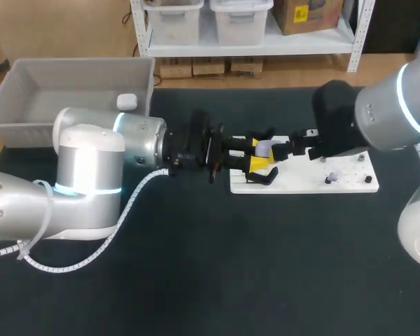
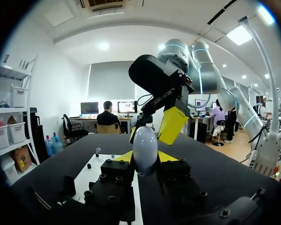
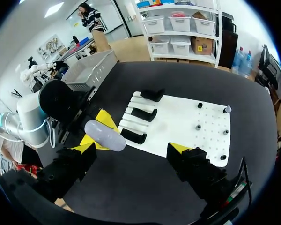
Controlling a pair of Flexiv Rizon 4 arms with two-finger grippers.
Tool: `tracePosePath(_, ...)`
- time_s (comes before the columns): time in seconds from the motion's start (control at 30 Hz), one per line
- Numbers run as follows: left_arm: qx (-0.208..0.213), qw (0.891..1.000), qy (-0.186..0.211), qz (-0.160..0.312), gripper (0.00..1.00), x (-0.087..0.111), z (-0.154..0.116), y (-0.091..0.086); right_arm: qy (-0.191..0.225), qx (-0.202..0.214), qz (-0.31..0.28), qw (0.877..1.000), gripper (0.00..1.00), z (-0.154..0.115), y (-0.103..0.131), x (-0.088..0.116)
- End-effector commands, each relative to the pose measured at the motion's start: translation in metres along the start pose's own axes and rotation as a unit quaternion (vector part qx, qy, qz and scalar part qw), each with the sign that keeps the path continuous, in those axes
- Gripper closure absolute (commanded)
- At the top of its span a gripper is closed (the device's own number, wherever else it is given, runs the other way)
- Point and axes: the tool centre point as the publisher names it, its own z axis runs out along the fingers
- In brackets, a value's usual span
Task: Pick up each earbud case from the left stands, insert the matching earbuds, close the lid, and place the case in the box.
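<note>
Head view, upper left: grey plastic bin point(image 1: 77, 77), small white case point(image 1: 127, 102) inside, detail unclear. Centre: left arm lies level, left gripper point(image 1: 259, 155) clamped on the pale lavender oval earbud case point(image 2: 145, 147). Right gripper point(image 3: 131, 154), fingers spread wide, faces it; contact indeterminable. White stand board point(image 1: 336, 183) is partly covered.

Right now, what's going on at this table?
The left gripper is shut on a pale case, held beside the black stands on the board. The right gripper is open and close to the case, with nothing in it. A white case already lies in the grey bin.
</note>
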Motion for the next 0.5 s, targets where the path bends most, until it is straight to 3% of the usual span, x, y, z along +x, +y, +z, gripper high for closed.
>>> tracePosePath(0.03, -0.002, 1.000, -0.001, 0.002, 1.00, 0.001, 0.000, -0.001, -0.001, -0.002, 0.002, 1.000, 0.00, -0.001, -0.005, -0.003)
tracePosePath(0.23, -0.002, 1.000, -0.001, 0.002, 1.00, 0.001, 0.000, -0.001, -0.002, -0.002, 0.004, 1.000, 0.00, -0.001, -0.008, -0.006)
tracePosePath(0.5, -0.002, 1.000, -0.001, 0.002, 1.00, 0.001, 0.000, -0.001, -0.038, 0.010, -0.031, 0.999, 0.00, -0.023, -0.003, -0.024)
